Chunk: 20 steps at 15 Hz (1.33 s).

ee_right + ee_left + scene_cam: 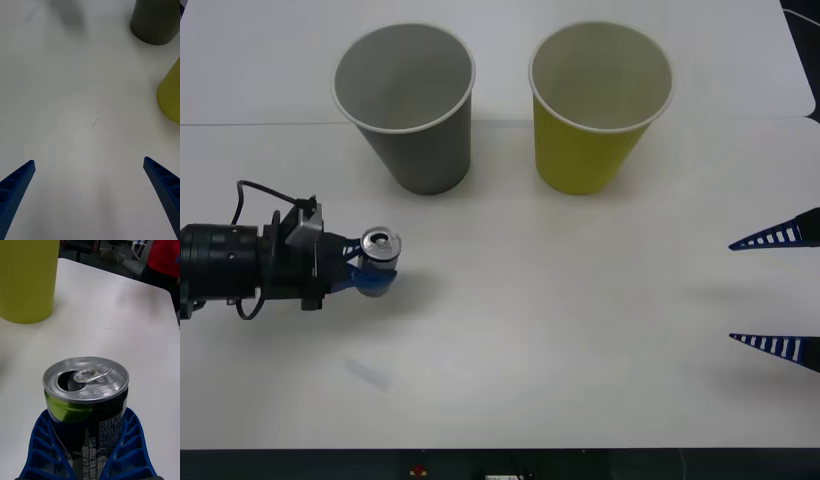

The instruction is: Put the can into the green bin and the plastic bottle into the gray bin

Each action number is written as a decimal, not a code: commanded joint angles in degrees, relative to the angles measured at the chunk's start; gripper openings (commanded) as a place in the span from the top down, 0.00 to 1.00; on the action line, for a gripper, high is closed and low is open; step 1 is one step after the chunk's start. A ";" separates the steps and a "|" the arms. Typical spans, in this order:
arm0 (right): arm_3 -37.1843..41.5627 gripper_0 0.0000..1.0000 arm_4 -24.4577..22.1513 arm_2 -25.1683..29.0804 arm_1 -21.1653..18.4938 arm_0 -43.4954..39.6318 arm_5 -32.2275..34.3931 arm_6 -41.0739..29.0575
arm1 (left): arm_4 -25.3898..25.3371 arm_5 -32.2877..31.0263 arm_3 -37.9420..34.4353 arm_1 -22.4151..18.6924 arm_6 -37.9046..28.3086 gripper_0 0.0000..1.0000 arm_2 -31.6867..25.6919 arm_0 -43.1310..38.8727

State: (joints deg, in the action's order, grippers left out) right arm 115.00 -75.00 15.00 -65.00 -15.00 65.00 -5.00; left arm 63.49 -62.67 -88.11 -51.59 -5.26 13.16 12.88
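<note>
Left gripper (370, 268), at the left edge of the front view, is clenched on the can (380, 251), blue fingers (127, 450) wrapped round its lower body and the can upright, opened top up, sitting at or just above the table (510, 380). The green bin (600, 105) stands upper right of centre, beyond the gray bin (405, 105), so the carry probably wants a lift clear of both white rims, then a release centred over the green mouth. Right gripper (777, 292) waits at the right edge, fingers spread and empty.
</note>
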 commanded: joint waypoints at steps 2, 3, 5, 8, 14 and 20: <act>0.00 0.00 0.00 0.00 0.00 0.00 0.00 0.00 | 9.37 -0.08 -14.37 -0.18 -19.26 1.00 -7.19 -4.97; 0.00 0.00 0.00 0.00 0.00 0.00 0.00 0.00 | 10.52 -0.08 -17.01 -0.53 -23.92 1.00 -8.07 -5.32; 0.00 0.00 0.00 0.00 0.00 0.00 0.00 0.00 | 12.36 -0.08 -21.84 -1.50 -32.62 1.00 -9.03 -5.41; 0.00 0.00 0.00 0.00 0.00 0.00 0.00 0.00 | 16.93 0.27 -29.66 -2.46 -46.33 1.00 -10.00 -4.18; 0.00 0.00 0.00 0.00 0.00 0.00 0.00 0.00 | 26.34 0.18 -35.90 -2.82 -66.72 1.00 -5.34 8.56; 0.00 0.00 0.00 0.00 0.00 0.00 0.00 0.00 | 33.98 -6.15 -29.05 -0.18 -75.16 1.00 2.13 27.81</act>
State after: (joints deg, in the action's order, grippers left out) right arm 115.00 -75.00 15.00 -65.00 -15.00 65.00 -5.00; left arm 97.45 -67.25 -118.76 -52.60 -80.41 15.19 38.77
